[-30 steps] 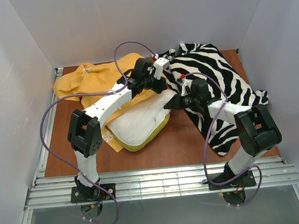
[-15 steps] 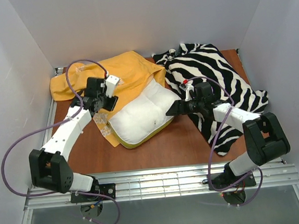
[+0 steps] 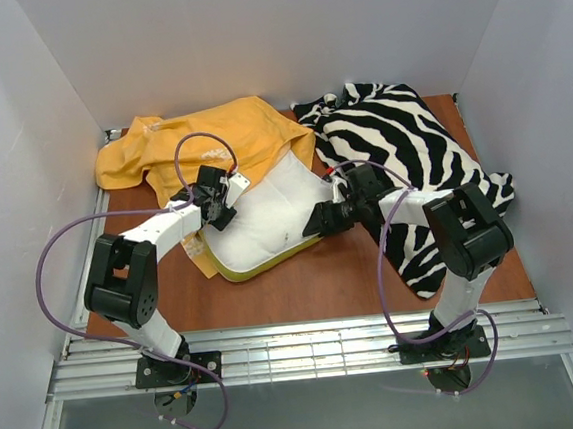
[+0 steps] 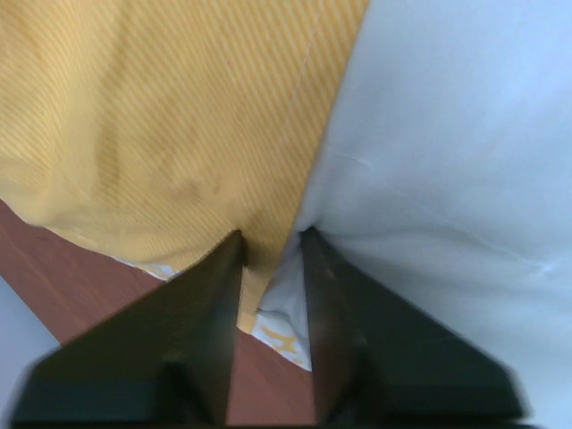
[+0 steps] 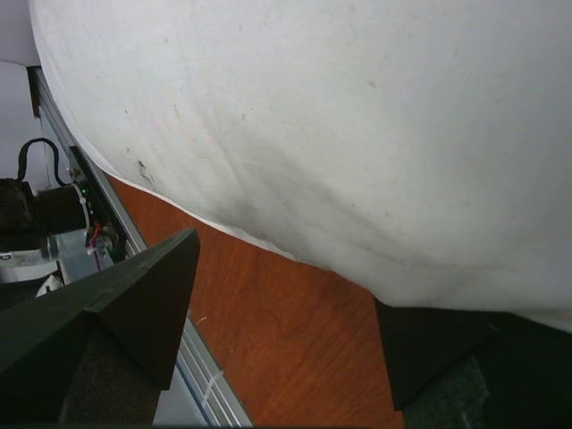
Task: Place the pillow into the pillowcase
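Both arms have drawn in since half a second ago: the left gripper (image 3: 215,203), then out over the pillowcase (image 3: 210,141) nearer the left edge, now sits at the left side of the pillow (image 3: 267,216) with its arm folded back sharply, and the right gripper (image 3: 317,222) has slid a little leftward, close against the pillow's right side. That pillow rests near the middle of the table (image 3: 313,282), slightly left of centre, its yellow-green band showing along the near side and its far end touching the pillowcase. Rumpled orange-yellow folds of the pillowcase spread from the far left corner toward the middle of the far edge, and a strip runs down along the pillow's left side. From the left wrist, the two dark fingers (image 4: 210,304) are drawn almost together with a fold of the orange cloth lying in the narrow gap between them, the white pillow just beside it. From the right wrist, the fingers (image 5: 134,304) stand wide apart, gripping nothing, and the bulging pillow fills the view ahead of them, its lower edge lying on bare wood. A zebra-striped cloth (image 3: 412,153) covers the right side of the table from the far edge toward the near right corner, passing under the right arm
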